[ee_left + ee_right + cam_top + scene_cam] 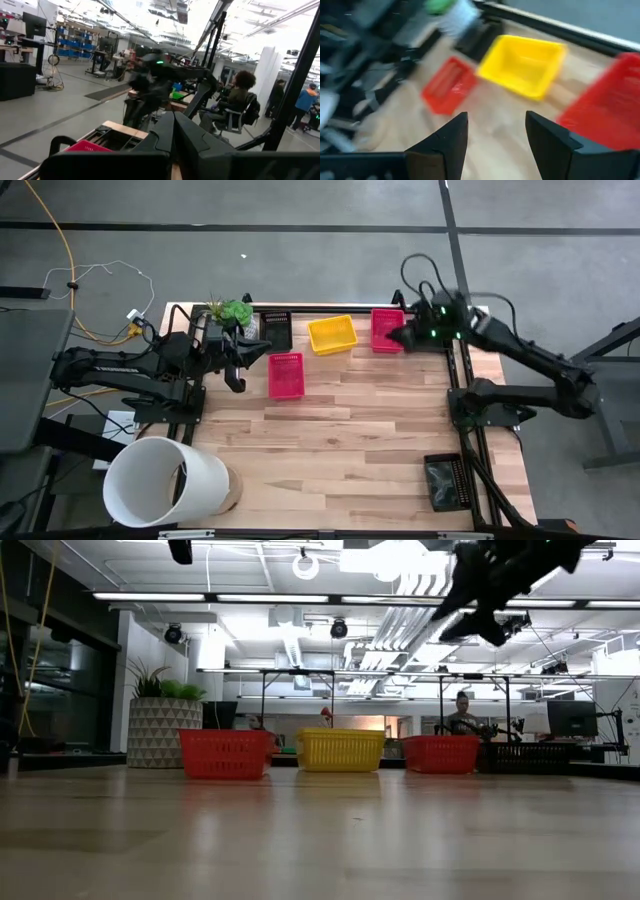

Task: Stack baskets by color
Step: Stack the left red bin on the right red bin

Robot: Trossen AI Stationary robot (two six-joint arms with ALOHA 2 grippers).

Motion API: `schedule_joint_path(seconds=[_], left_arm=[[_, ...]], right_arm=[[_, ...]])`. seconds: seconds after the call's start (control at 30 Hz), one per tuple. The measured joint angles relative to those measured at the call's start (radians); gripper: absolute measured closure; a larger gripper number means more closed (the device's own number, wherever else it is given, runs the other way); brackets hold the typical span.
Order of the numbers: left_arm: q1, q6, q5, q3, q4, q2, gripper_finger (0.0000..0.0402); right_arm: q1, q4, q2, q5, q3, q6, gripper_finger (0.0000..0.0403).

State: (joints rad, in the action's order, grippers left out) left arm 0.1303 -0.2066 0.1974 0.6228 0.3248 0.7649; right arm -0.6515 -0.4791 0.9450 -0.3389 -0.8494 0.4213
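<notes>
Fingers [455, 140] of right gripper [496, 131] apart, above pink-red basket [388, 328].

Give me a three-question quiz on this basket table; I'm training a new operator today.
1. True or false: the yellow basket sits between two pink-red baskets.
2. Which gripper has its fingers apart? A) left gripper B) right gripper
3. Fill in: a black basket lies near the table's ____ edge, beside the right arm's base.

Key: 1 true; 2 B; 3 right. Another black basket sits by the plant pot.
</notes>
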Motion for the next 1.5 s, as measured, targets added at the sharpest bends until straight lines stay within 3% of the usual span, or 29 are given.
schedule_joint_path(seconds=[0.23, 0.4, 0.7, 0.97, 1.23, 1.5], left_arm=[[0.0, 0.0, 0.005, 0.0, -0.005, 0.0, 0.0401], [0.0, 0.0, 0.007, 0.0, -0.014, 0.0, 0.0401], [0.0, 0.0, 0.008, 0.0, -0.015, 0.0, 0.0401], [0.0, -0.038, 0.062, 0.003, -0.04, 0.019, 0.0399], [0.0, -0.265, 0.207, 0.072, -0.452, 0.156, 0.0325], [0.0, -0.696, 0.281, 0.072, -0.839, 0.317, 0.0213]], right_arm=[[0.31, 0.387, -0.222, 0.164, 0.227, 0.141, 0.0217], [0.425, 0.614, -0.281, 0.269, 0.318, 0.084, 0.0217], [0.489, 0.64, -0.271, 0.259, 0.321, -0.085, 0.0217], [0.492, 0.641, -0.271, 0.268, 0.321, -0.063, 0.0217], [0.491, 0.641, -0.27, 0.286, 0.32, -0.055, 0.0217], [0.491, 0.635, -0.27, 0.287, 0.32, -0.033, 0.0217]])
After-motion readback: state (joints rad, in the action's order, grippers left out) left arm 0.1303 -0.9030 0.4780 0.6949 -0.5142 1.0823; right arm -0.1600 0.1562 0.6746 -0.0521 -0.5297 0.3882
